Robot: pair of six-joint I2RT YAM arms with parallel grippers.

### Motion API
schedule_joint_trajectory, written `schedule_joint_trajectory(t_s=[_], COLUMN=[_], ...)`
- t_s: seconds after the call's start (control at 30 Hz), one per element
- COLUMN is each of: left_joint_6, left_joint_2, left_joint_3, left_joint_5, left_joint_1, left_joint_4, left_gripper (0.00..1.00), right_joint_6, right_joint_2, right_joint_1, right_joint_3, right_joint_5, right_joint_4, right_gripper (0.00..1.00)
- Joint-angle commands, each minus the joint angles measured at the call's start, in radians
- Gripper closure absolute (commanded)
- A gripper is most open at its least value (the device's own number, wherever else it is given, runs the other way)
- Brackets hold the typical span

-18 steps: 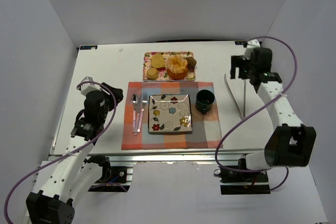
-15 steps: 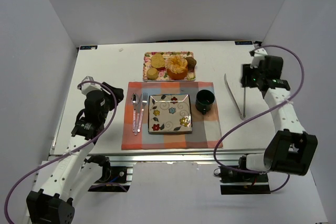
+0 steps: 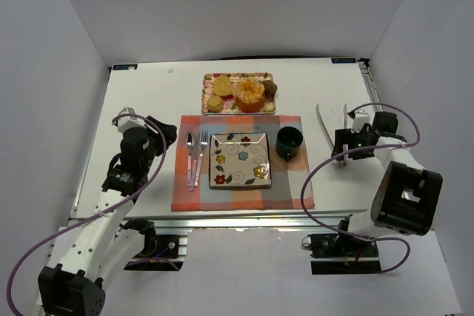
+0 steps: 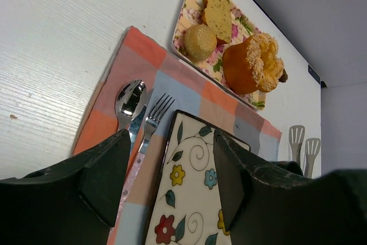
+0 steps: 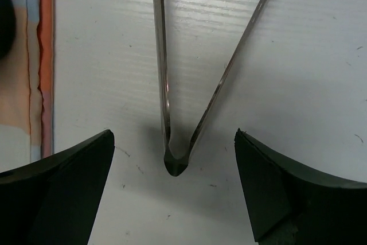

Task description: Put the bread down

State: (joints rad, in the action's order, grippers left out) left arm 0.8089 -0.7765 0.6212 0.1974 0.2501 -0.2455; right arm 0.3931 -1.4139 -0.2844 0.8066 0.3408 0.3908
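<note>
White walls close off three sides of a white counter (image 3: pixel 141 94), and a flowered plate (image 3: pixel 240 159) sits in the middle of it on a checked placemat (image 3: pixel 289 183). Nothing lies on the plate.

Beyond the plate's far edge, off the placemat, is a floral tray (image 3: pixel 229 107). The bread (image 3: pixel 222 84) lies on it, at the corner far and left of the plate. A small round bun (image 3: pixel 215 102) lies on the tray a little nearer the plate than the bread does. A large orange pastry (image 3: pixel 249 94) is straight out from the plate's far edge, and a dark muffin (image 3: pixel 269 88) is out from the plate's right corner.

Just left of the plate lie a spoon (image 3: pixel 189 142) and a fork (image 3: pixel 200 155). Just right of it stands a dark green cup (image 3: pixel 289 142).

Well to the right of the plate, past the cup and off the placemat, metal tongs (image 3: pixel 326 132) lie flat. The right gripper (image 5: pixel 173 136) is spread wide over their hinged end, grasping nothing.

Left of the plate, past the cutlery, the left gripper (image 4: pixel 170 136) hovers with its fingers apart and nothing between them.
</note>
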Motion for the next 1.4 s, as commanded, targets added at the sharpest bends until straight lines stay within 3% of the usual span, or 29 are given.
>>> schedule_joint_trajectory(t_s=[0.0, 0.23, 0.37, 0.53, 0.63, 0.77, 0.83, 1.03, 1.37], left_joint_6=[-0.008, 0.001, 0.006, 0.007, 0.003, -0.001, -0.001, 0.001, -0.004], left_joint_2=[0.002, 0.013, 0.019, 0.013, 0.006, -0.003, -0.007, -0.021, 0.002], left_joint_3=[-0.008, -0.012, -0.012, -0.012, -0.008, -0.005, -0.006, -0.011, -0.012], left_joint_5=[-0.01, 0.005, 0.017, 0.02, 0.022, 0.019, 0.014, 0.005, 0.02], left_joint_1=[-0.005, -0.005, -0.005, -0.005, -0.005, -0.005, -0.003, -0.003, -0.005], left_joint_4=[0.015, -0.003, -0.02, -0.018, -0.018, -0.014, -0.011, 0.011, -0.011], left_gripper=[0.31, 0.31, 0.31, 0.31, 0.31, 0.31, 0.31, 0.31, 0.31], right_joint_6=[-0.064, -0.18, -0.209, -0.192, -0.178, -0.148, -0.131, -0.092, -0.131], right_joint_2=[-0.055, -0.238, -0.302, -0.306, -0.271, -0.182, -0.125, -0.069, -0.154], right_joint_1=[0.028, 0.152, 0.169, 0.168, 0.169, 0.169, 0.18, 0.275, 0.507], right_joint_3=[-0.003, 0.054, 0.106, 0.114, 0.131, 0.176, 0.209, 0.377, 0.644], right_joint_5=[-0.066, -0.273, -0.304, -0.257, -0.227, -0.148, -0.076, 0.067, 0.104], right_joint_4=[-0.14, -0.3, -0.328, -0.322, -0.308, -0.277, -0.248, -0.167, -0.109], right_gripper=[0.11, 0.12, 0.21, 0.55, 0.69, 0.8, 0.8, 0.55, 0.47])
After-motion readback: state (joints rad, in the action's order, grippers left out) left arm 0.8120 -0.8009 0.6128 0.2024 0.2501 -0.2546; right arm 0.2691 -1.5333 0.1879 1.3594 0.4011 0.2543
